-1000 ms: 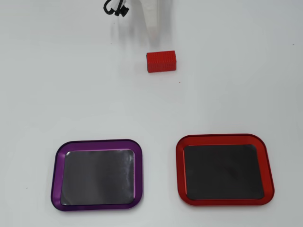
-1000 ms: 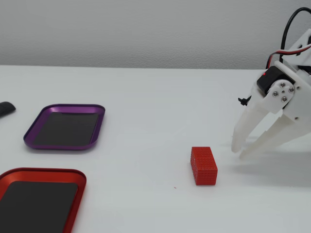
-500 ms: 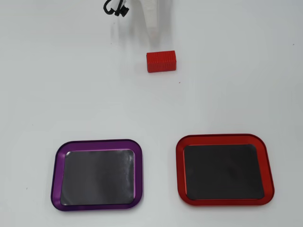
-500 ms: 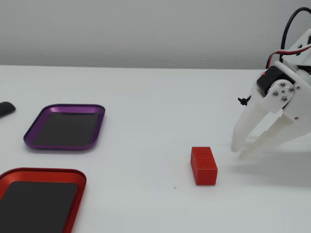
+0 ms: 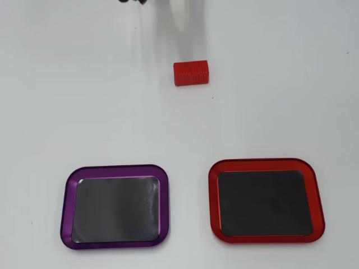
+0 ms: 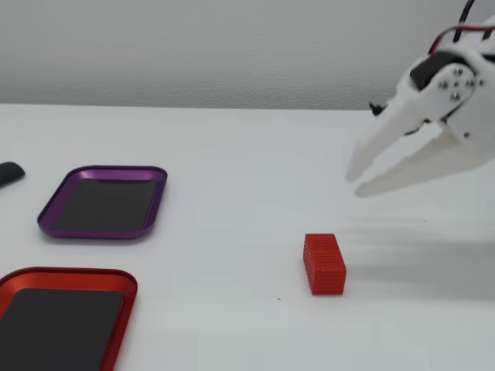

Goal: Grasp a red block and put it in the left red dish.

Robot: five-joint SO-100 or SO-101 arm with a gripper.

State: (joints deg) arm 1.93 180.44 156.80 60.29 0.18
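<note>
Nearby, ribbed red block (image 6: 324, 264) lies apart from glossy rounded-square red dish (image 5: 266, 200).

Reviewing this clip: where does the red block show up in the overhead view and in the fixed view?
Overhead view: the red block lies upper centre on the white table, above the gap between both trays.
Fixed view: the red block sits lower right of centre, below the gripper.
Shared landmark: the red dish, beside the purple tray.
</note>
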